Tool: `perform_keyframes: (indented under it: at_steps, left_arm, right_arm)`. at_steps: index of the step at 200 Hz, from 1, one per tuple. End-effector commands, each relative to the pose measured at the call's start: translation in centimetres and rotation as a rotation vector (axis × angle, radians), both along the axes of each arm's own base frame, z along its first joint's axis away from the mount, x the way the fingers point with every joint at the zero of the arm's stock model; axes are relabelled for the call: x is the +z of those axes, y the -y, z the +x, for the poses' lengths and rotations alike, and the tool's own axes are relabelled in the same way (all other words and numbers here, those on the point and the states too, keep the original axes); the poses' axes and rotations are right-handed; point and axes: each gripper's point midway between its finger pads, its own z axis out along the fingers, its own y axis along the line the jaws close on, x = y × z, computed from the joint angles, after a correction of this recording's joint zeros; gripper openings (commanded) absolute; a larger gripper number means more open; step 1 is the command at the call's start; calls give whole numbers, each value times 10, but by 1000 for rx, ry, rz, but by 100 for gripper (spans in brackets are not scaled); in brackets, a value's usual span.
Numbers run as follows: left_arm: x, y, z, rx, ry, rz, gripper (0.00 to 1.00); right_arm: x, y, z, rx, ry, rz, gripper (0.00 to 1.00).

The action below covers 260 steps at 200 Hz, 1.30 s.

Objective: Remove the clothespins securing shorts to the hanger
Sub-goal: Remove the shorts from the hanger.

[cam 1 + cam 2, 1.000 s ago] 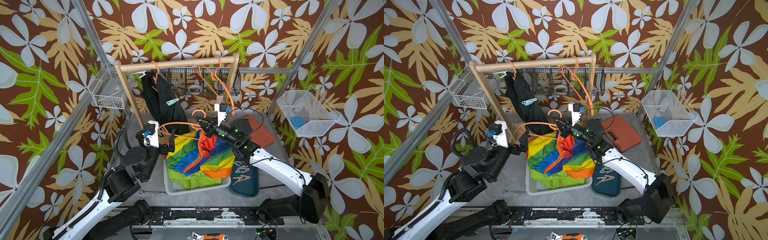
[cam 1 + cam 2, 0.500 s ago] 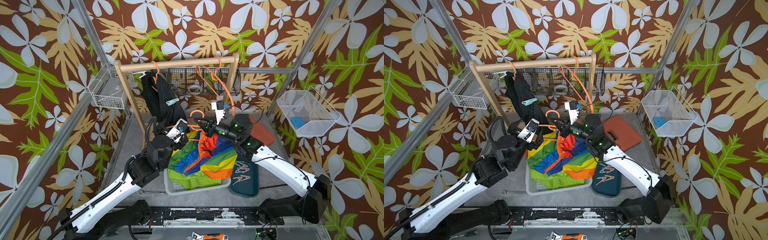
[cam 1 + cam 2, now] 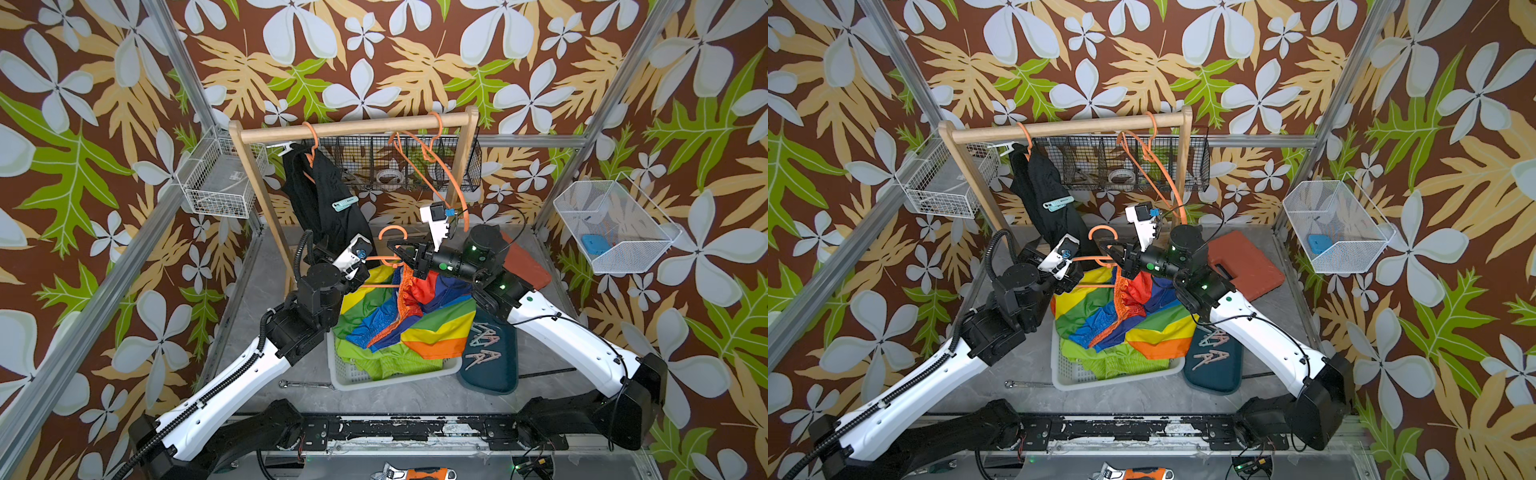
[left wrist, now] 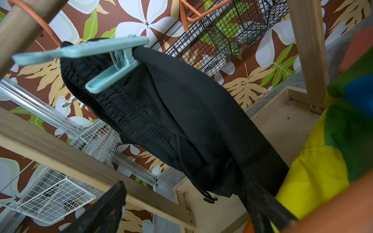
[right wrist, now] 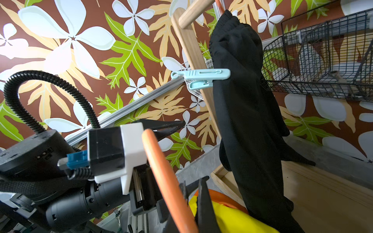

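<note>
The right gripper [image 3: 397, 252] is clamped tight on an orange hanger [image 5: 167, 181] and holds it just above the white basket [image 3: 395, 380]. The colour-blocked shorts [image 3: 415, 320] bunch up against that gripper and spill down into the basket, on top of the lime green shorts [image 3: 386, 361]. Whether any pin fastens them to the hanger cannot be told.

The left gripper [image 4: 185, 185] sits at the left edge of the coloured shorts, near the hanger's other end. Its jaws are spread wide with nothing pinched between them — one finger [image 4: 109, 205] stands clear and the other is close by the yellow cloth.

Behind both grippers the black shorts [image 3: 328, 208] hang from another hanger [image 3: 311, 139] on the wooden rail [image 3: 353, 126]. A mint clothespin [image 3: 345, 203] grips them about halfway down, and a whitish clothespin [image 3: 285, 145] sticks out at their top, by the rail. Several loose clothespins [image 3: 484, 343] lie on a dark teal pad [image 3: 494, 374] — it rests on the table just beside the basket's right side.
</note>
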Motion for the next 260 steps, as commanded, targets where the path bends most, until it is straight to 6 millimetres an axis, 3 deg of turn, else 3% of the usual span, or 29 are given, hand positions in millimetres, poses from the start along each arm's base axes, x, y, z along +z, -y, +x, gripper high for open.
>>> perform_keyframes:
  at_steps: [1, 13, 31, 52, 139, 147, 161, 190, 225, 260]
  left_arm:
    - [10, 0, 3, -9, 41, -53, 83]
    - [7, -1, 5, -2, 42, -60, 70]
    - [6, -2, 6, 1, 50, -78, 33]
    - [1, -2, 9, 5, 46, -81, 0]
    - [-7, -16, 7, 7, 54, -167, 0]
    - [-5, -18, 7, 11, 61, -173, 0]
    - [-5, -22, 7, 21, 60, -179, 0]
    - [-9, -27, 11, 48, 48, -180, 0]
    - [-8, -29, 11, 52, 47, -187, 0]
    - [-4, -30, 9, 45, 52, -195, 0]
  right_arm:
    - [4, -2, -2, 20, 13, 5, 0]
    - [3, -4, -1, 22, 11, 3, 0]
    - [1, -6, 2, 22, 5, -5, 0]
    - [-2, -8, 6, 18, -2, -18, 0]
    - [-7, -15, 20, -6, -2, -66, 0]
    - [-6, -15, 21, -7, 1, -69, 8]
    - [-6, -14, 22, -19, 8, -80, 33]
    - [0, -4, 20, -65, 49, -110, 51]
    - [13, 31, 16, -218, 130, -191, 55]
    - [10, 91, 12, -468, 191, -328, 56]
